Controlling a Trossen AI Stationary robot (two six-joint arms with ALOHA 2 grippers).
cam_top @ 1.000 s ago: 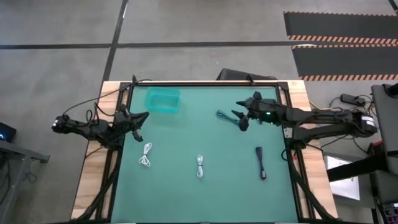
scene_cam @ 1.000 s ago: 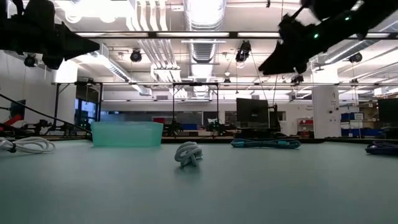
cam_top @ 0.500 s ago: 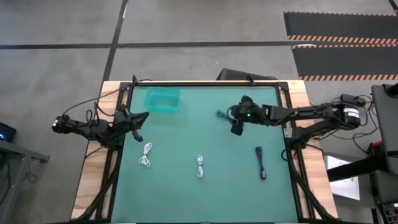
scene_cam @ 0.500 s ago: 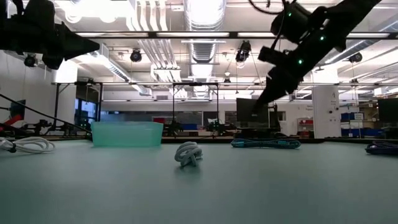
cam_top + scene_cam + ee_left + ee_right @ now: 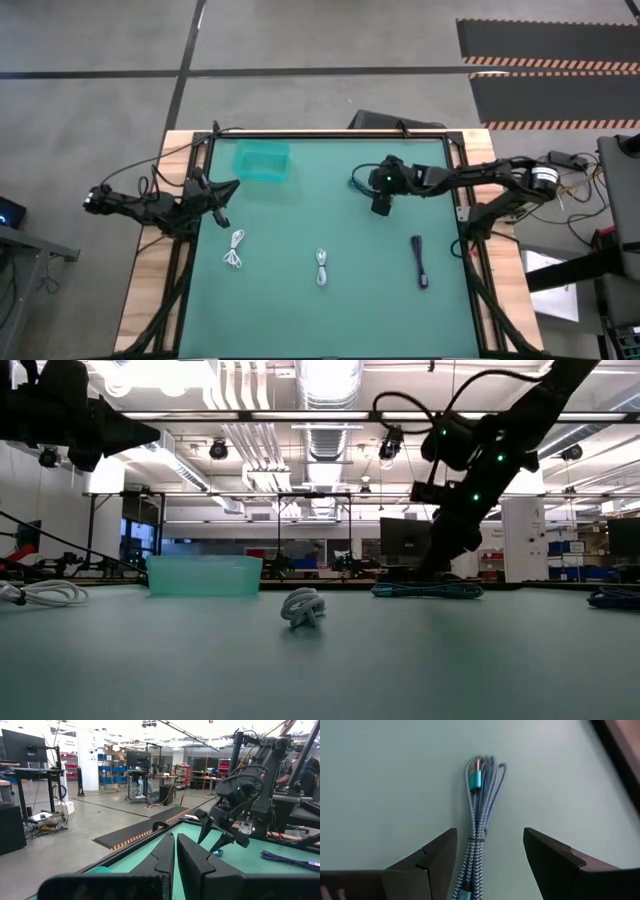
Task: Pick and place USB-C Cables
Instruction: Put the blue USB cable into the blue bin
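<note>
The grey-teal cable bundle [image 5: 357,185] lies flat near the table's far right, and shows lengthwise in the right wrist view [image 5: 479,815]. My right gripper [image 5: 379,197] [image 5: 490,834] hangs open just above it, pointing down, one finger on either side of the bundle, touching nothing. In the low view this gripper [image 5: 432,565] stands over the cable [image 5: 427,590]. Two white bundles [image 5: 235,250] [image 5: 321,268] and the black bundle [image 5: 420,262] lie on the near half. My left gripper [image 5: 222,190] [image 5: 173,851] waits shut at the left edge.
The teal bin [image 5: 262,160] [image 5: 205,575] stands at the far left of the green mat, apart from the cables. A black frame [image 5: 330,133] runs around the mat. Open mat lies between the bin and the grey-teal cable.
My right gripper has moved toward the table's left and come down toward the grey-teal cable, tipping from a slant to point more steeply down. The cables and the bin have stayed where they were.
</note>
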